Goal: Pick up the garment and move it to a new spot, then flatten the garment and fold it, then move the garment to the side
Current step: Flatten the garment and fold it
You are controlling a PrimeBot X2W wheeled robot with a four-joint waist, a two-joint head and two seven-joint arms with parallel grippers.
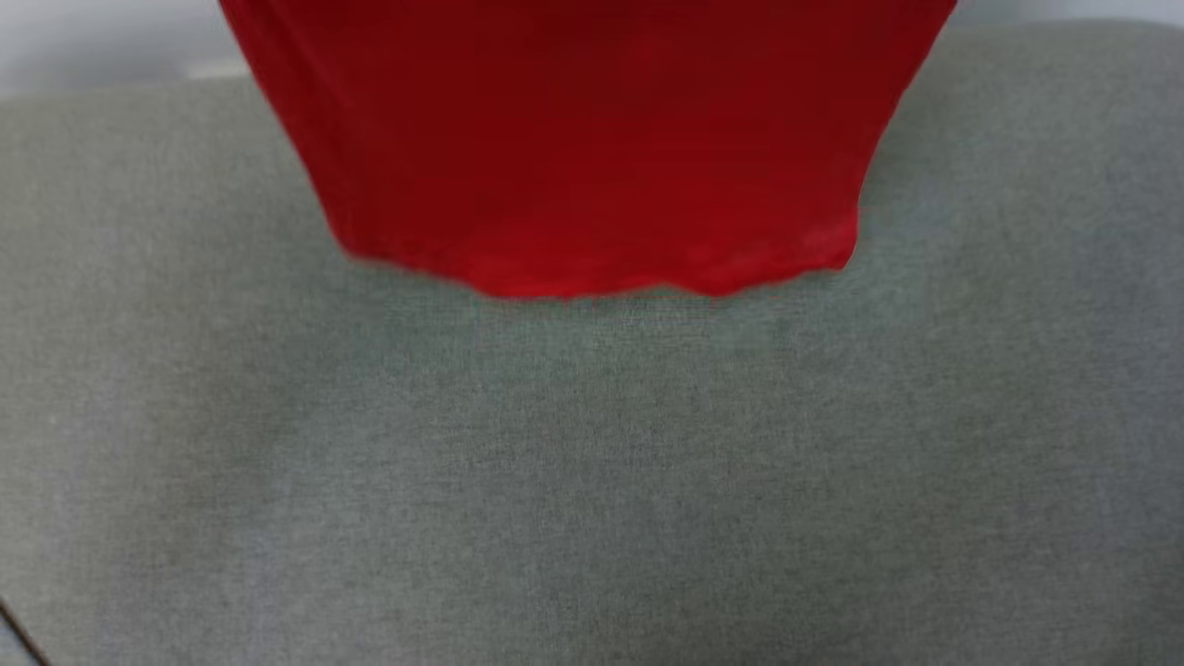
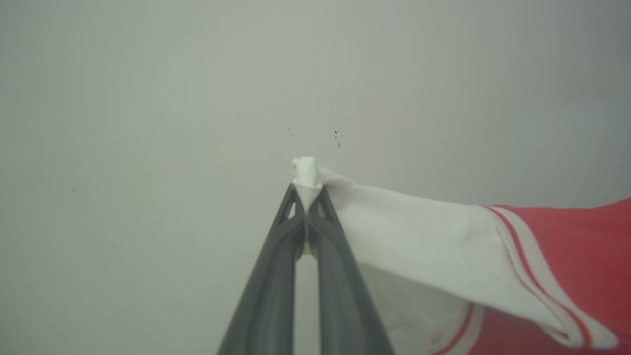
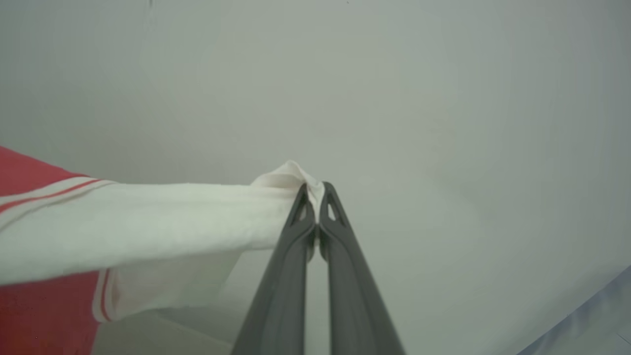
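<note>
The left jaws and the right jaws are each clamped shut on a white sleeve (image 2: 419,231) of the garment (image 1: 592,139). Its hem (image 1: 601,282) hangs over the grey surface (image 1: 592,481), which lies open nearer the robot.

The grey cloth surface (image 1: 592,481) lies open across its whole near half and out to its left and right edges, so a gripper could pass anywhere there. The one obstacle is the garment (image 1: 592,139), hanging as a broad red curtain over the far middle. Whether its hem touches the cloth cannot be told. Open strips of grey run past it at far left and far right. A pale wall (image 2: 148,98) stands ahead of the left gripper (image 2: 306,190) and the right gripper (image 3: 314,190). Between them the taut white sleeves and red body block the way, while each outer side is open.
</note>
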